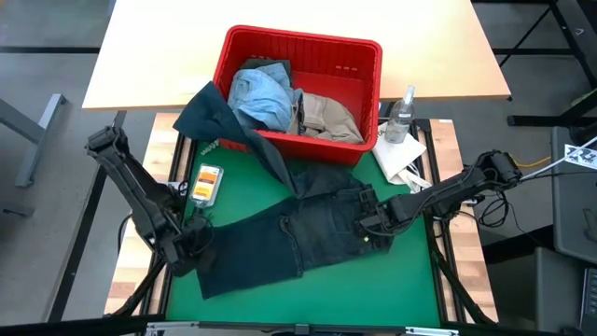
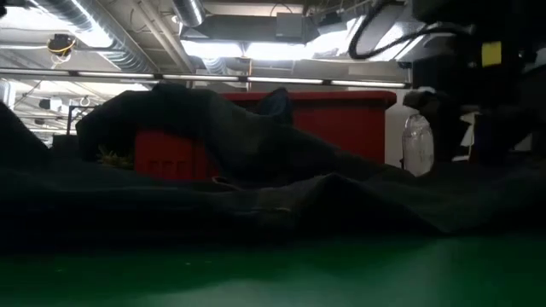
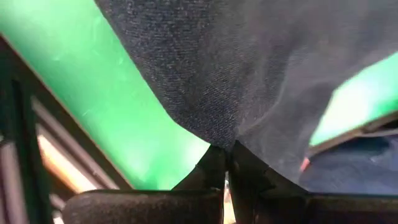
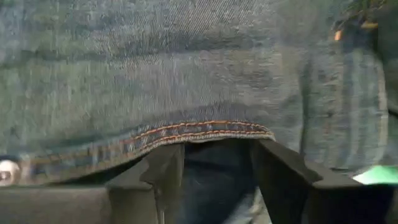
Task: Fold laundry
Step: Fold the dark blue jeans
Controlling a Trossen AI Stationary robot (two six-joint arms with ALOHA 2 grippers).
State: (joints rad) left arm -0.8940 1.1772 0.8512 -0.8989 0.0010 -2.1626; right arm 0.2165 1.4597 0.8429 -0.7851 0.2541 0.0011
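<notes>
One pair of dark navy jeans [image 1: 298, 233] lies spread on the green mat [image 1: 410, 280], in front of the red basket [image 1: 359, 65] holding the other garments. The left gripper [image 3: 225, 163] is clamped on a leg hem; the right gripper [image 4: 217, 163] straddles the waistband, fingers apart. Best to close the right firmly, then lift both ends together, evenly, to avoid bunching

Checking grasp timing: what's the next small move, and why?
Probably shut the right gripper on the dark navy denim jeans' stitched waistband: its fingers stand open around that edge, while the left gripper is shut on the jeans' leg end.
</notes>
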